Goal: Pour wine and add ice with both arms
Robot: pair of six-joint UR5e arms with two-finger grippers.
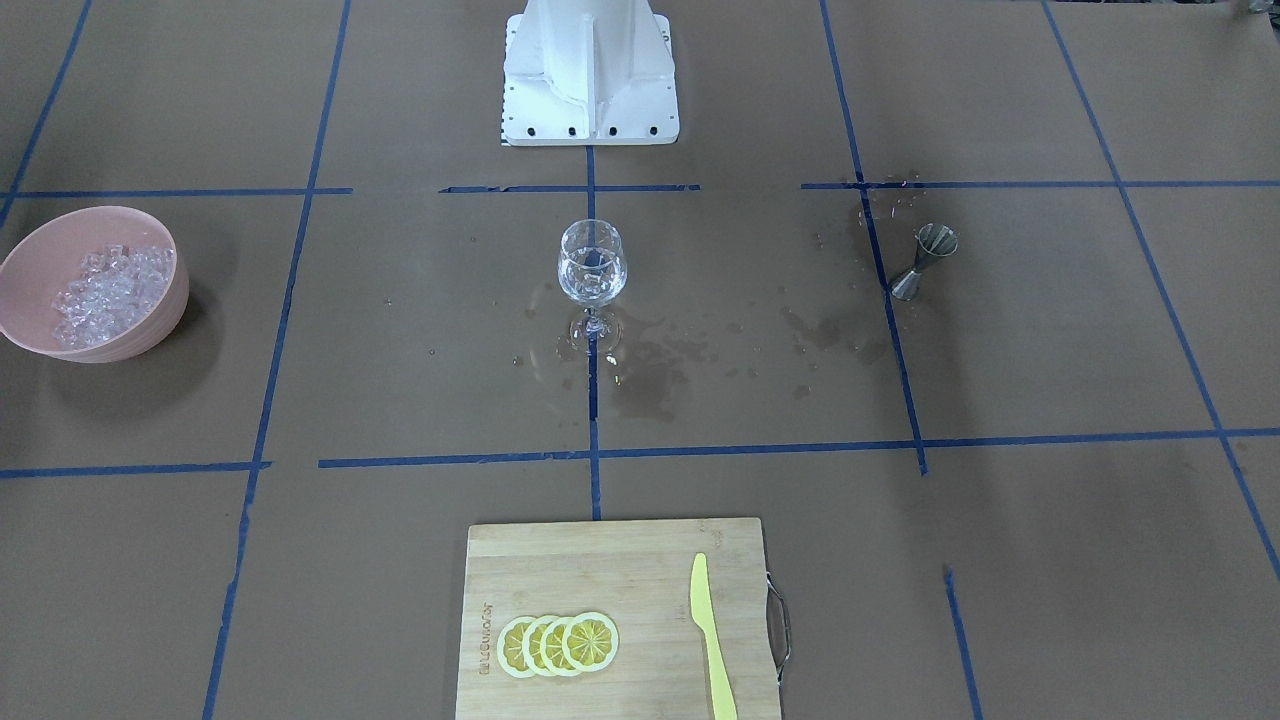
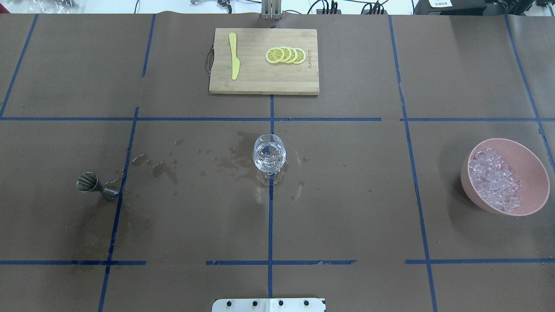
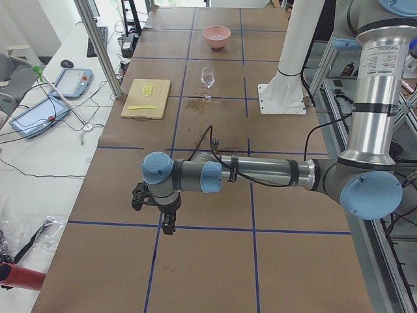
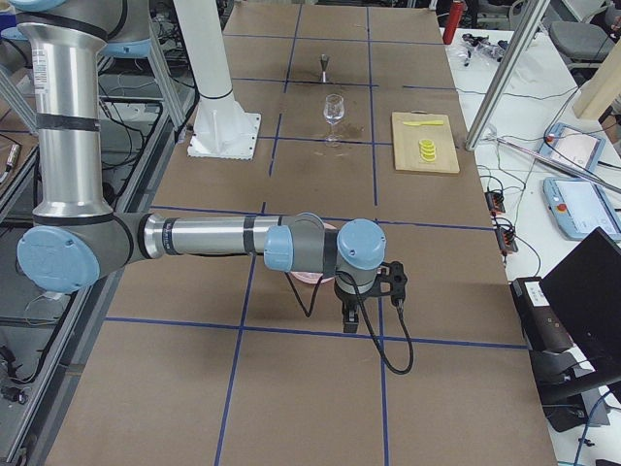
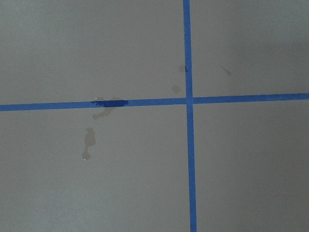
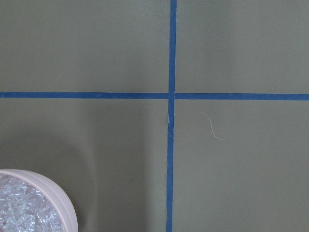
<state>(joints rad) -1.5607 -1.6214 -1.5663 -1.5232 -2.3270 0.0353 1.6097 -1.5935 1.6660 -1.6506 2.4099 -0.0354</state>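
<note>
Showing side-on only: left pincer (image 3: 168,227), right pincer (image 4: 349,323) — jaws unreadable.

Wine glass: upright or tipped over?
Upright: the wine glass stands on its foot, bowl above stem, in the front and side views.

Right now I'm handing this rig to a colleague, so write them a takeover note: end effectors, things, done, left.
Left end effector and right end effector hang above the table at opposite ends, away from the wine glass; open or shut cannot be told.
The glass stands upright at centre, with clear liquid and what look like cubes inside.
Ice heaped in the pink bowl; jigger upright, spill marks between it and the glass.
Pour and ice look done; left: probably just a check.
</note>
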